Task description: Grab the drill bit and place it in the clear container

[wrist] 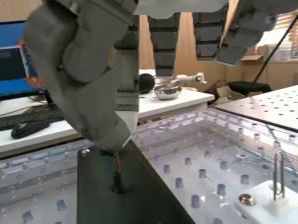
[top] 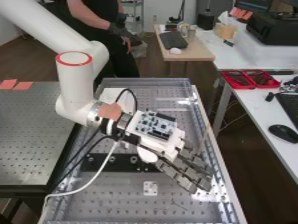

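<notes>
High view: I've got thumb and forefinger brought together, the other fingers straight, over one end of the black bar (top: 121, 166). Wrist view: the drill bit (wrist: 117, 176) stands upright on the bar, long axis pointing toward the thumb's tip; whether they touch, I can't tell.

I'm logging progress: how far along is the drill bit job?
Nothing looks finished: the drill bit is upright at the black block. The hand is at its upper end; whether it grips, I can't tell. Lifting it clear and placing it seem left.
</notes>
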